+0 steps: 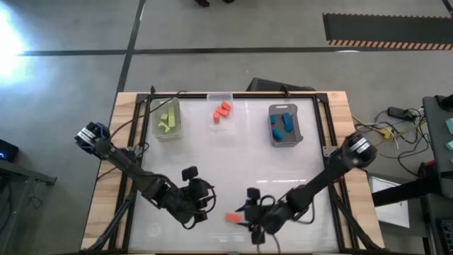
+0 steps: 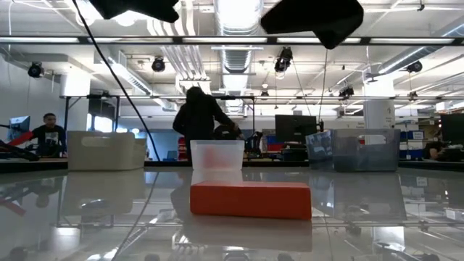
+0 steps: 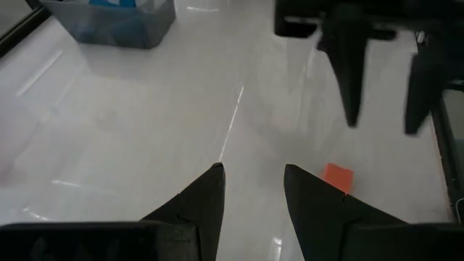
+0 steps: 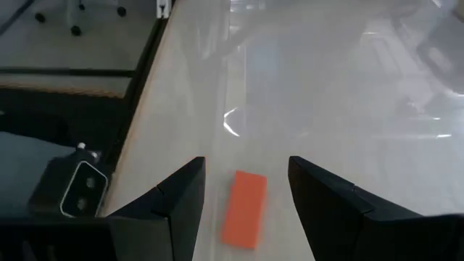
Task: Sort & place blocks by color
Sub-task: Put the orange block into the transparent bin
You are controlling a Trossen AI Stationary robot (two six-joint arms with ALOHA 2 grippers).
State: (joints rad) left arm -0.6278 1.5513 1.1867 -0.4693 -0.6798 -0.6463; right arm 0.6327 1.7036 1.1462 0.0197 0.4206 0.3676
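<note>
The small orange-red bar block (image 4: 244,208) lies flat on the glossy white table (image 1: 283,170), between the right gripper's (image 4: 246,192) open, empty fingers. Light, rigid, slick-looking; pinch its long sides. Left gripper (image 3: 251,190) hovers nearby, part-open, empty.

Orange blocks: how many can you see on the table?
4, perhaps more. One bar lies loose near the front edge, by the right gripper. About three sit in the middle clear bin at the back; others may be hidden there.

orange-red bar (image 4: 244,209), lime green blocks (image 1: 168,118), blue blocks (image 1: 282,125)
</note>
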